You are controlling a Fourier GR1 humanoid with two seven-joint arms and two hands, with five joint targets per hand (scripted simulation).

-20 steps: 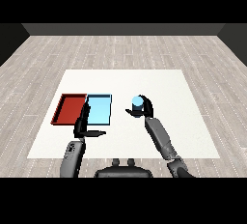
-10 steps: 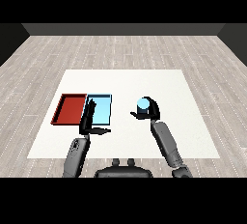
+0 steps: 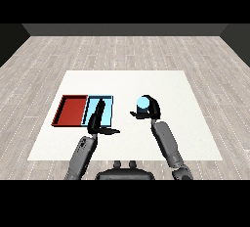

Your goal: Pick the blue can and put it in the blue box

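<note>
Evidently, the right hand [image 3: 150, 109] was curled round the blue can [image 3: 142, 103] for carrying to the blue box [image 3: 108, 109]; the left hand [image 3: 96, 121] was relaxed, fingers straight.

A white table [image 3: 161, 81] stands on a floor of pale grey wooden planks [image 3: 122, 50]. On the table's left part lies a red tray [image 3: 70, 110], shallow and rectangular, its long side touching the neighbouring tray. A dark wall [image 3: 122, 29] runs behind the floor.

Right hand [image 3: 150, 109] curled round blue can [image 3: 142, 104], left hand [image 3: 96, 123] straight-fingered over light blue tray [image 3: 108, 108], beside red tray [image 3: 71, 110]
</note>
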